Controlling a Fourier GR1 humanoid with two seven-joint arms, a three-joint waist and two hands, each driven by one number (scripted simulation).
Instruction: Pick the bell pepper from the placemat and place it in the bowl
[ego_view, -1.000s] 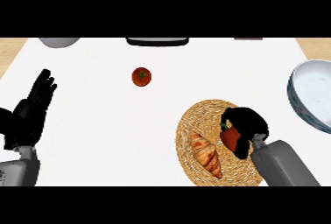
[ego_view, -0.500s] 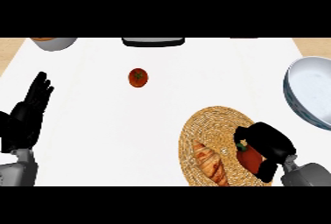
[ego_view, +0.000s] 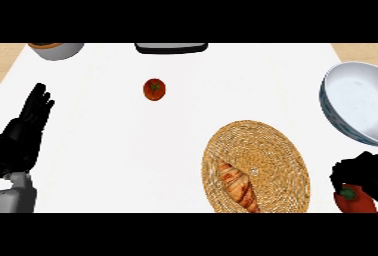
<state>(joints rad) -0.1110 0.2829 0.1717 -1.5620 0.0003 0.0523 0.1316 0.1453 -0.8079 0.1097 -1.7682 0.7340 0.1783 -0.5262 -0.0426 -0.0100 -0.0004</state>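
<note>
A red bell pepper (ego_view: 355, 200) with a green stem shows at the lower right, off the placemat, with my right hand (ego_view: 356, 172) curled over its top and hiding most of it. The round woven placemat (ego_view: 258, 150) lies left of that hand and carries a croissant (ego_view: 237, 184). A pale blue-white bowl (ego_view: 354, 105) sits at the right edge, above the hand and apart from it. My left hand (ego_view: 28, 127) rests open at the left edge, fingers up.
A red tomato (ego_view: 154, 89) lies on the white counter (ego_view: 148, 150) towards the back. A grey bowl (ego_view: 57, 49) stands at the back left, and a dark tray (ego_view: 170, 48) at the back middle.
My right hand has lifted the bell pepper off the placemat and moved it right and towards the lower edge. The view has shifted, so the tomato and grey bowl sit further left and slightly down. The left hand stays still.
</note>
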